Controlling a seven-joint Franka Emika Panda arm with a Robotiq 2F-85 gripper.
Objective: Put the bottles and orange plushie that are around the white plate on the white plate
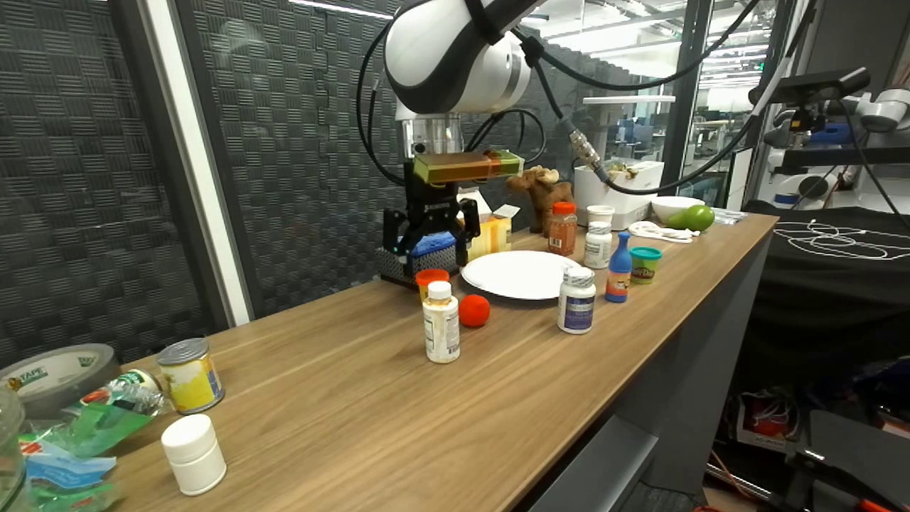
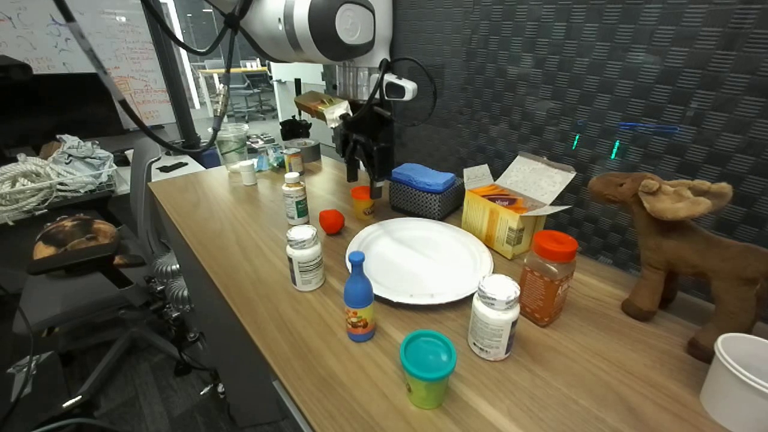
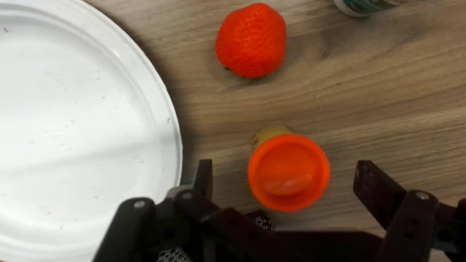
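Note:
The bare white plate (image 1: 522,274) lies flat on the table. Around it stand the bottles: a white-capped one (image 1: 441,323), one with a purple-blue label (image 1: 576,301), a further white one (image 2: 493,318) and a slim blue one (image 2: 359,300). The orange plushie (image 3: 251,40), a rounded orange-red lump, sits beside the plate in all views. My gripper (image 3: 284,165) hangs open, its fingers (image 3: 375,193) on either side of an orange-lidded tub (image 3: 288,173) in the wrist view, without touching it. In an exterior view the gripper (image 2: 364,185) is just above that tub.
Behind the plate are a dark basket with a blue sponge (image 2: 423,177), an open yellow box (image 2: 501,225), a red-capped jar (image 2: 547,279) and a toy moose (image 2: 690,246). A teal-lidded tub (image 2: 428,366) stands nearby. A can (image 1: 190,375) and white jar (image 1: 193,455) are farther off.

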